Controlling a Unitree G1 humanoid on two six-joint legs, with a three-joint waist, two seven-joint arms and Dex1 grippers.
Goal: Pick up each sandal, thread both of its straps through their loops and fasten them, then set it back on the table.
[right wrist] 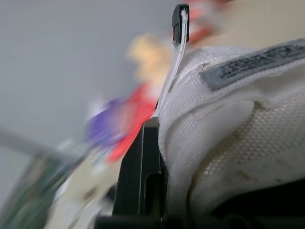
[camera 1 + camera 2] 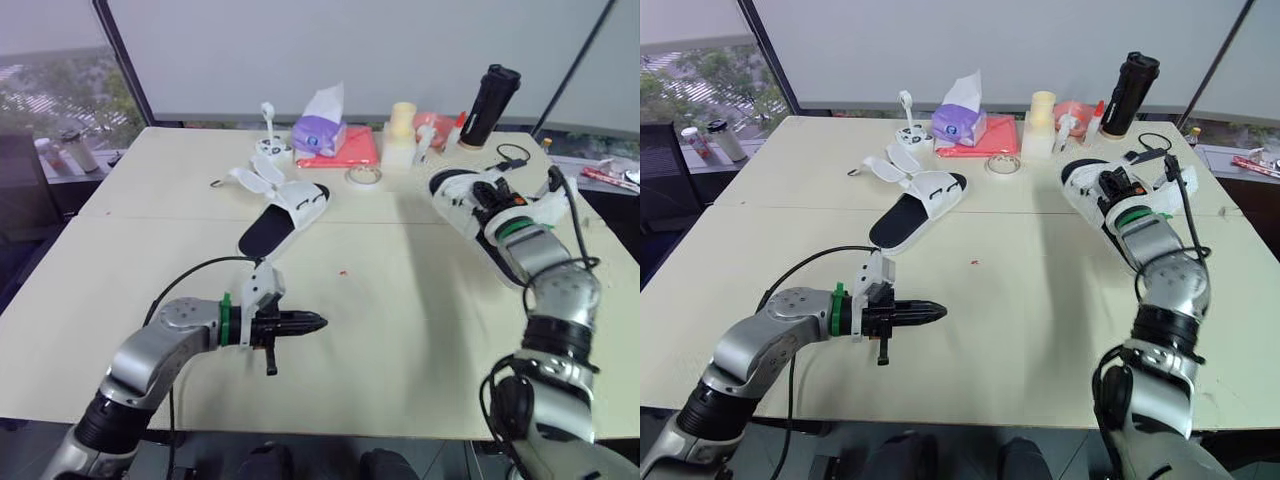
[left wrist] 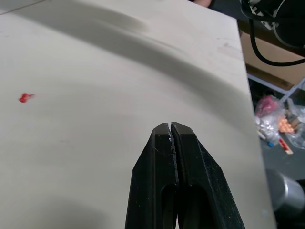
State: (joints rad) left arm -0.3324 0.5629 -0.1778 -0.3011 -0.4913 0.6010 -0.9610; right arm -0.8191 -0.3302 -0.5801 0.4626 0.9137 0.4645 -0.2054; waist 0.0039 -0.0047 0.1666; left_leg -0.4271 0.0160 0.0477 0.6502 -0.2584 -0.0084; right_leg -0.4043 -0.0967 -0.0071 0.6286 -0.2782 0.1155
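Observation:
One sandal [image 2: 283,218], black-soled with white straps lying loose and open, rests at the table's middle back. A second white sandal [image 2: 462,212] is in the air over the right side of the table. My right gripper [image 2: 488,199] holds it by a strap. In the right wrist view a white mesh strap [image 1: 228,124] presses against one black finger [image 1: 142,171], and a black-tipped strap end [image 1: 180,21] sticks up. My left gripper [image 2: 318,322] hovers low over bare table near the front, shut and holding nothing. Its closed fingertips [image 3: 170,131] point toward the right.
Along the table's back stand a purple tissue box [image 2: 320,130], a red folder [image 2: 345,150], a tape roll [image 2: 365,176], a cream cup stack [image 2: 402,132] and a black bottle [image 2: 488,104]. A small red speck [image 2: 343,271] lies mid-table. A black cable [image 2: 512,155] trails near the right sandal.

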